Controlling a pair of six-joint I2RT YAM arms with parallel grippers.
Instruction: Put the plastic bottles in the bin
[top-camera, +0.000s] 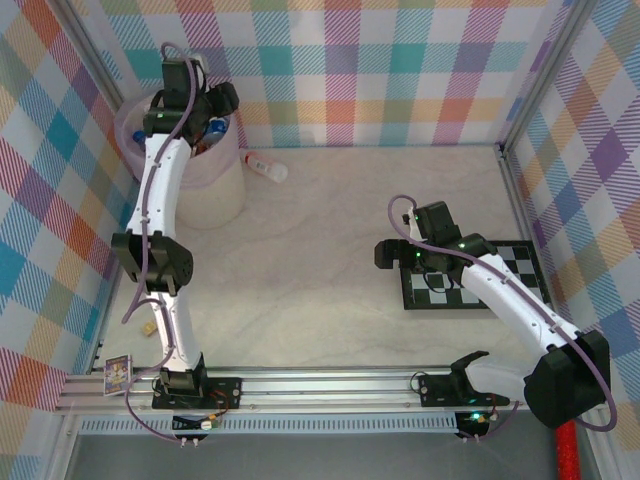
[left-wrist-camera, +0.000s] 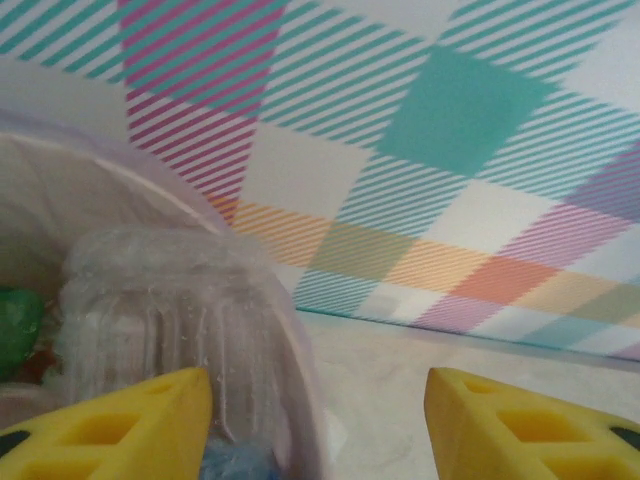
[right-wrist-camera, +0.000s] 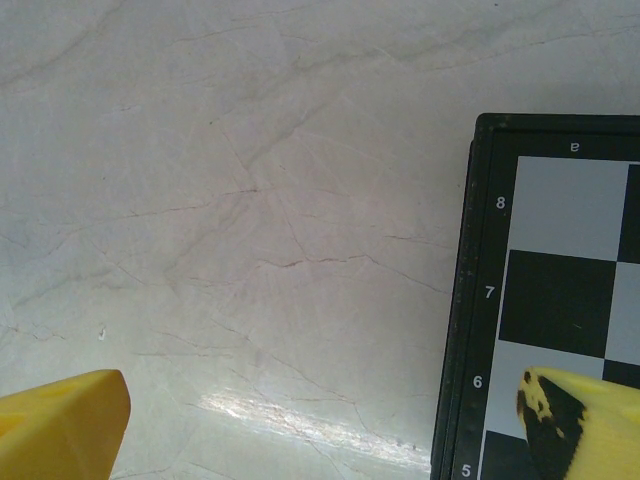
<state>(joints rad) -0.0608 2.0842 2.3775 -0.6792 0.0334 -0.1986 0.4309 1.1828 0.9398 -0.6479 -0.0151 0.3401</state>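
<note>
Left tool (left-wrist-camera: 320, 425): poised over the bin (top-camera: 215, 192) at the far left corner, yellow fingers (left-wrist-camera: 130, 420) partly open, nothing between them.

Right tool (right-wrist-camera: 320, 425): low over the bare surface (right-wrist-camera: 250, 200) at the edge of the checkerboard (right-wrist-camera: 560, 300), spread and likewise empty.

In the bin: a clear ribbed bottle (left-wrist-camera: 170, 300) lies just under the left tool, and a green bottle (left-wrist-camera: 15, 330) sits at the frame's left edge. A scrap of blue shows lower down, probably another label, though the view is too close to be sure.

On the surface: one bottle (top-camera: 266, 166) lies on its side just right of the bin, near the back wall. It is pale with a reddish band.

Task standing: by the look of it, nearly done. That lone bottle appears to be the last one outside the bin.

How it will handle: likely light and empty. The thin walls would give under a hard squeeze, and the smooth round body could roll or skid if nudged off-centre.

Where to take hold: across the middle of the body, fingers straddling the long axis. Avoid the tapered neck and the cap, and use a modest closing force.

Nearest arm: the left, already beside it.

Risk: a glancing touch could send the bottle rolling toward the wall.
</note>
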